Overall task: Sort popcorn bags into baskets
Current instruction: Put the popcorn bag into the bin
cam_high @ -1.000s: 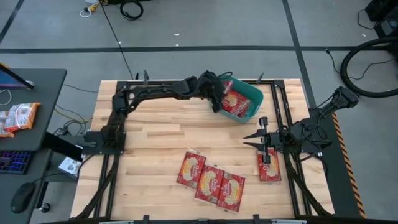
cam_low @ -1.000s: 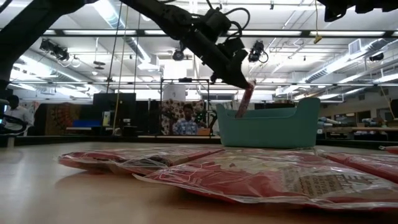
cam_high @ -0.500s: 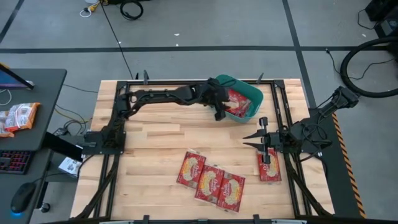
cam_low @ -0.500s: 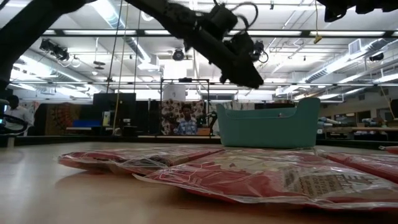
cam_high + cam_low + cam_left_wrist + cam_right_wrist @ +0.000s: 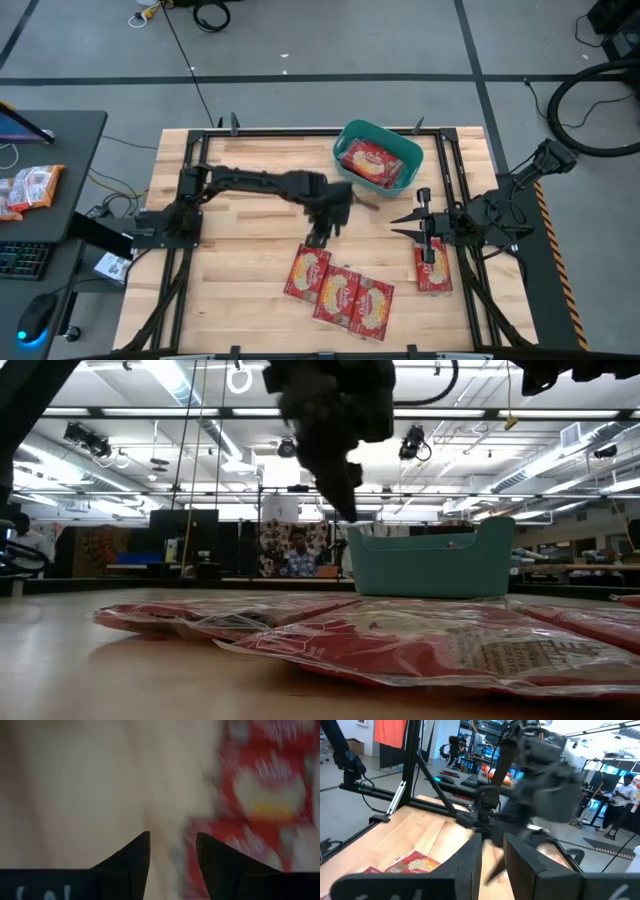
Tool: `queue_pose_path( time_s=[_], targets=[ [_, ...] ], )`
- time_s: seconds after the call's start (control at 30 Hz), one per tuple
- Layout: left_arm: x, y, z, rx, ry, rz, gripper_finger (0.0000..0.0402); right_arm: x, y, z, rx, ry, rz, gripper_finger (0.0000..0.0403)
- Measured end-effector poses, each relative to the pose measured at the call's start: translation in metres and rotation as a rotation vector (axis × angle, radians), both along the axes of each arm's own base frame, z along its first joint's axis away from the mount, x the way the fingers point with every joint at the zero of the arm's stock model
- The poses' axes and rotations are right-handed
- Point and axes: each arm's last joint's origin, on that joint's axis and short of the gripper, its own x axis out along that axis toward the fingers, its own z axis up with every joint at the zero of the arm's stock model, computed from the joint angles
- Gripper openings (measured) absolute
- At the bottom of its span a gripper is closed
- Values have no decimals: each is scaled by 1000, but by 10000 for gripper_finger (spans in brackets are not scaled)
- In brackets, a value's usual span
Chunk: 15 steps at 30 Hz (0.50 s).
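The teal tub (image 5: 337,152) stands at the table's far edge, right of the middle, with red popcorn bags (image 5: 372,163) lying inside; it also shows in the low view (image 5: 430,565). Three red bags (image 5: 340,288) lie overlapping flat on the table near the front middle. One more bag (image 5: 433,268) lies flat at the right. My left gripper (image 5: 318,238) is open and empty, hovering just beyond the far end of the three bags (image 5: 265,795). My right gripper (image 5: 408,225) is open and empty, waiting above the table by the right-hand bag.
Black frame rails (image 5: 455,180) run along the table's left, right and far sides. A desk (image 5: 60,150) left of the table holds orange-and-white snack packets (image 5: 30,188). Bare wood lies at the table's left half. A person (image 5: 298,555) shows far behind the table.
My left gripper held a red bag hanging over the tub, let it go into the tub, then swung toward the table's near edge and down to the three bags at the front middle. The dropped bag now lies in the tub.
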Motion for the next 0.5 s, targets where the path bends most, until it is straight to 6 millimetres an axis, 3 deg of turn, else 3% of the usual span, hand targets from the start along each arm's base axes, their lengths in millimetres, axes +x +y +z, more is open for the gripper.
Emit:
queue_pose_path(
  time_s=[0.3, 0.5],
  targets=[
    [-7, -74, -19, -11, 125, -125, 162, 0, 0, 0, 3, 0, 1, 86],
    [-10, -99, -48, 61, 228, -179, 162, 0, 0, 0, 19, 0, 2, 86]
  ],
)
